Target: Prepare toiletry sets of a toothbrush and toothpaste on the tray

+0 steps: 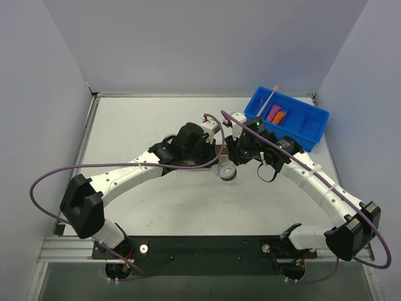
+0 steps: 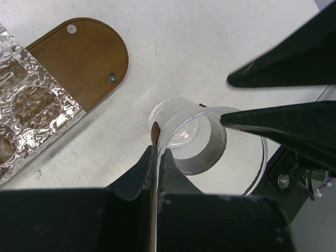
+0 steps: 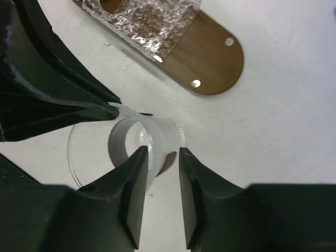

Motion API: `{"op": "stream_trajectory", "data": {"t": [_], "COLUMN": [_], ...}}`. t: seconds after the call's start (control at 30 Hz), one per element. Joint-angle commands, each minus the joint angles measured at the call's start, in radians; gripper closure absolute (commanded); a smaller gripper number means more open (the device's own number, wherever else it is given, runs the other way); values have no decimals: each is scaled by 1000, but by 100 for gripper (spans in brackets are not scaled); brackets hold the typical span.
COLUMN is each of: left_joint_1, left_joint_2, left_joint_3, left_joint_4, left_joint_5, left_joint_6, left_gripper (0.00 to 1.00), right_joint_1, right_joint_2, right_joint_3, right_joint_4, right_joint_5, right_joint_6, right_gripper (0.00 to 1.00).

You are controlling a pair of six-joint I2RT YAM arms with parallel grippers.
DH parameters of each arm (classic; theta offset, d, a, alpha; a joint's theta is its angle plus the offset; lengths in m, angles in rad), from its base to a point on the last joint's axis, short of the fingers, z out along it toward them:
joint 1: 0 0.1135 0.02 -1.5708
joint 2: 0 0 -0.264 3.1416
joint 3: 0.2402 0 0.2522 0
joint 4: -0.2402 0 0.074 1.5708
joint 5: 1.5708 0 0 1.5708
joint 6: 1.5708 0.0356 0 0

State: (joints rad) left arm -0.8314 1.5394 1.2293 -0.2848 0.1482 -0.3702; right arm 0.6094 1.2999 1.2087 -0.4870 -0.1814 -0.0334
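Note:
A clear plastic cup (image 1: 227, 169) hangs tilted between the two arms at mid table. My left gripper (image 2: 159, 150) is shut on the thin rim of the cup (image 2: 210, 142). My right gripper (image 3: 164, 155) is open, its jaws standing apart around the opposite wall of the cup (image 3: 131, 139). The brown wooden tray (image 2: 89, 58) lies on the table just beyond the cup, and its rounded end (image 3: 210, 58) also shows from the right wrist. The pale-pink toothbrush (image 1: 268, 99) leans out of the blue bin. The magenta toothpaste (image 1: 273, 113) and the orange toothpaste (image 1: 279, 116) lie inside the bin.
The blue plastic bin (image 1: 313, 125) stands at the back right. Crinkled silver foil (image 2: 31, 105) covers the middle of the tray, also seen as foil (image 3: 142, 21) from the right wrist. In the top view both arms hide most of the tray.

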Motion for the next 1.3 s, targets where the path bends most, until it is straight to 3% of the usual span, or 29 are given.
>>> {"op": "stream_trajectory", "data": {"t": [0.0,0.07,0.17,0.43,0.73,1.13,1.23,1.27], "left_joint_1": [-5,-6,-5,-6,-6,-5,-6,-5], "left_joint_2": [-61,-68,-76,-99,-120,-130,-133,-134], "left_joint_3": [-7,-11,-7,-21,-39,-48,-48,-48], "left_joint_4": [52,56,41,41,59,75,76,76], "left_joint_5": [-18,-28,-58,-87,-64,-61,-67,-67], "left_joint_6": [-38,-49,-56,-73,-93,-95,-92,-92], "left_gripper": [100,100,100,100,100,100,100,100], "right_joint_1": [13,26,56,171,178,214,217,219], "right_joint_2": [-94,-108,-129,-139,-103,-14,-5,-2], "right_joint_3": [-30,-47,-61,-121,-163,-144,-147,-147], "right_joint_4": [74,85,73,77,134,128,122,120], "right_joint_5": [137,178,264,359,391,448,461,461], "right_joint_6": [101,139,177,329,405,431,435,437], "right_gripper": [67,60,58,55,55,60,67,76]}}
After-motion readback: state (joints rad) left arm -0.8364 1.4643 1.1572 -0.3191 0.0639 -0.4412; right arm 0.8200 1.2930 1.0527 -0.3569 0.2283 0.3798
